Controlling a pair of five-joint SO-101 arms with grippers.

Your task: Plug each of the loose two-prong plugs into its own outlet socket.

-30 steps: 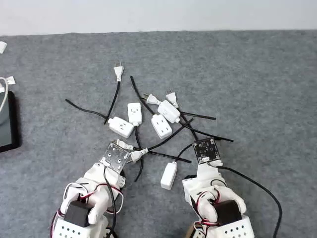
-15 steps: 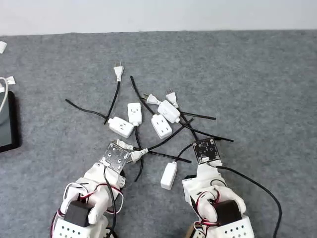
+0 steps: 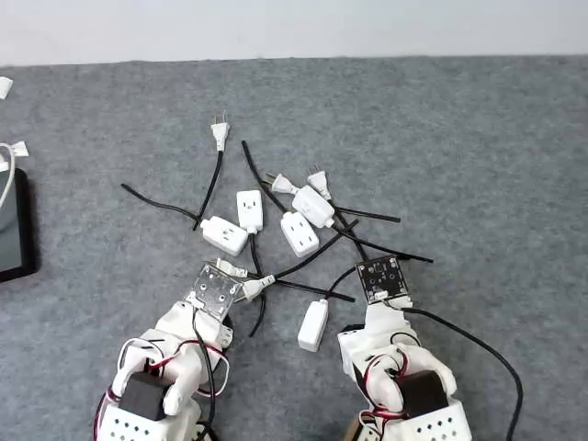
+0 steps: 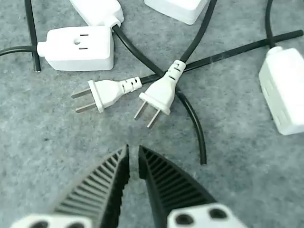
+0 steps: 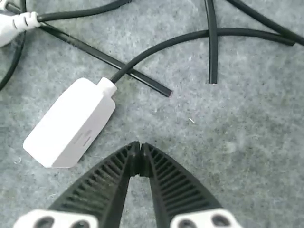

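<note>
Plugs sit just ahead of the left pincer (image 4: 133, 154), whose black ribbed jaws are drawn almost together with only a slit between them, grasping nothing. The nearer plug (image 4: 156, 97) points its two prongs toward the jaw tips. The other plug (image 4: 102, 92) lies just beside it, prongs aimed sideways, apart from the pincer. Beyond them rests a socket block (image 4: 76, 47) with its slots facing up. The right pincer (image 5: 138, 151) is clenched, tips touching, and empty. A long socket (image 5: 71, 123) lies near it to one side on its black cord (image 5: 161, 45), untouched. Plugs and sockets alike are white on black cords, tangled mid-table in the high view, where a far plug (image 3: 219, 131) lies farthest from the arms. Everything rests on grey felt (image 3: 478, 147). A pale wall (image 3: 294, 28) runs behind, and a dark device (image 3: 11, 225) sits at the table's edge.
</note>
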